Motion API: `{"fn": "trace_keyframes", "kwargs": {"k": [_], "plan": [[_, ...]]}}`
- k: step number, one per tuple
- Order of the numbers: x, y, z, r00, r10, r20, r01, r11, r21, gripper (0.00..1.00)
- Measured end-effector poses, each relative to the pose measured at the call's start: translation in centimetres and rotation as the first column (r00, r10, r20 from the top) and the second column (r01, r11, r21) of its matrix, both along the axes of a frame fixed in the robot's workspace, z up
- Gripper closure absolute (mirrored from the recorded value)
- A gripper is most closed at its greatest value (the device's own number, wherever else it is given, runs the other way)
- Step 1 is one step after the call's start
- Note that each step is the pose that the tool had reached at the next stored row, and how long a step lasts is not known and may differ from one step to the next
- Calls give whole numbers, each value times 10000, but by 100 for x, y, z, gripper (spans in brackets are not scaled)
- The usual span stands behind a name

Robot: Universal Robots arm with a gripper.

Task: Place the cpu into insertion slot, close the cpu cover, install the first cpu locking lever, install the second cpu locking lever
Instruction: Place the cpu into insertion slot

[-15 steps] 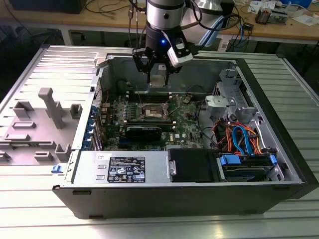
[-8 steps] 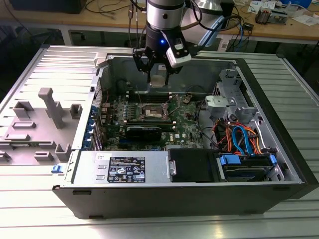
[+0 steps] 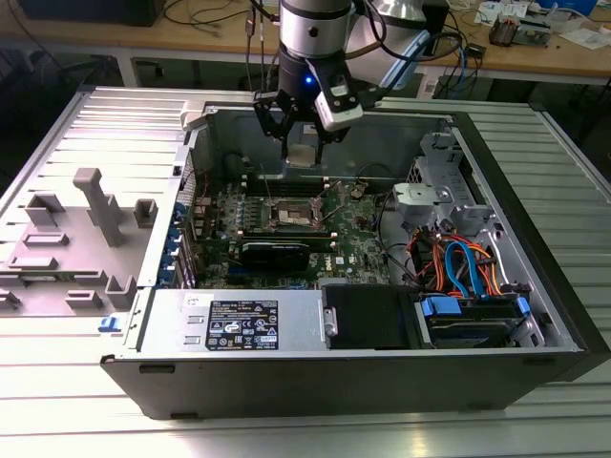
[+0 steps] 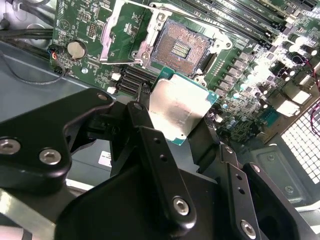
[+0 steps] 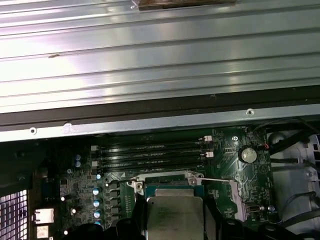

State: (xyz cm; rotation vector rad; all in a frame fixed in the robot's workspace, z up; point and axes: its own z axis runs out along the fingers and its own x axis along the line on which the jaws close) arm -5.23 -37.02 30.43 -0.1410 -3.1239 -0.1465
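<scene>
Clamping the cpu [image 4: 180, 107] by two opposite edges, the hand [image 4: 176, 119] hangs above the green board [image 4: 90, 20] inside the computer case [image 3: 382, 382]. Square, so without a long axis, the chip turns its pale silver-grey face, rimmed in green, back toward the hand. Beyond the fingertips, not touching the chip, lies the insertion slot [image 4: 181, 48], bare, with the cpu cover [image 4: 109, 35] swung open beside it.

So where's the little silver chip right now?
In the exterior view, the cpu is gripped in the claw, hovering above the insertion slot on the green board.
</scene>
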Motion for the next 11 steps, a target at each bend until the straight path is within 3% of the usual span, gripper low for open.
{"fn": "trace_keyframes", "kwargs": {"k": [11], "plan": [[-40,0,-8,9999,-142,0,142,9999,-1,45]]}}
